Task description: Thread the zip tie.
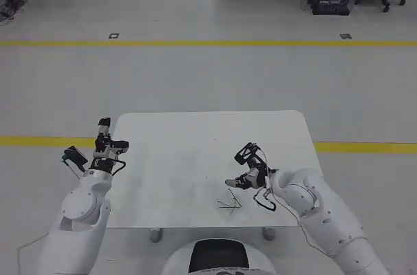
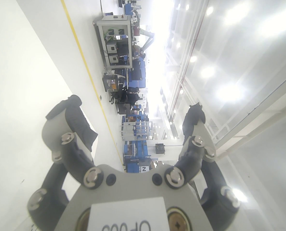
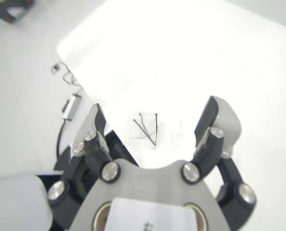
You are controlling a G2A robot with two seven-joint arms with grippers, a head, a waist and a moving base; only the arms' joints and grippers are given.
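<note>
Three thin black zip ties (image 1: 229, 202) lie fanned in a V on the white table (image 1: 195, 137), close to its front edge. In the right wrist view the zip ties (image 3: 146, 128) rest flat between and just beyond my fingers. My right gripper (image 1: 239, 168) hovers above the table a little behind and to the right of them, open and holding nothing (image 3: 155, 105). At the table's left edge my left gripper (image 1: 91, 141) is raised, far from the ties. It is open and holds nothing (image 2: 134, 106), and it points out into the room.
The table's front edge (image 3: 85, 90) runs close beside the ties. A small metal box on a cable (image 3: 71, 104) hangs off that edge. Yellow floor lines (image 1: 373, 147) cross behind the table. Bare tabletop (image 3: 181, 37) stretches beyond the ties.
</note>
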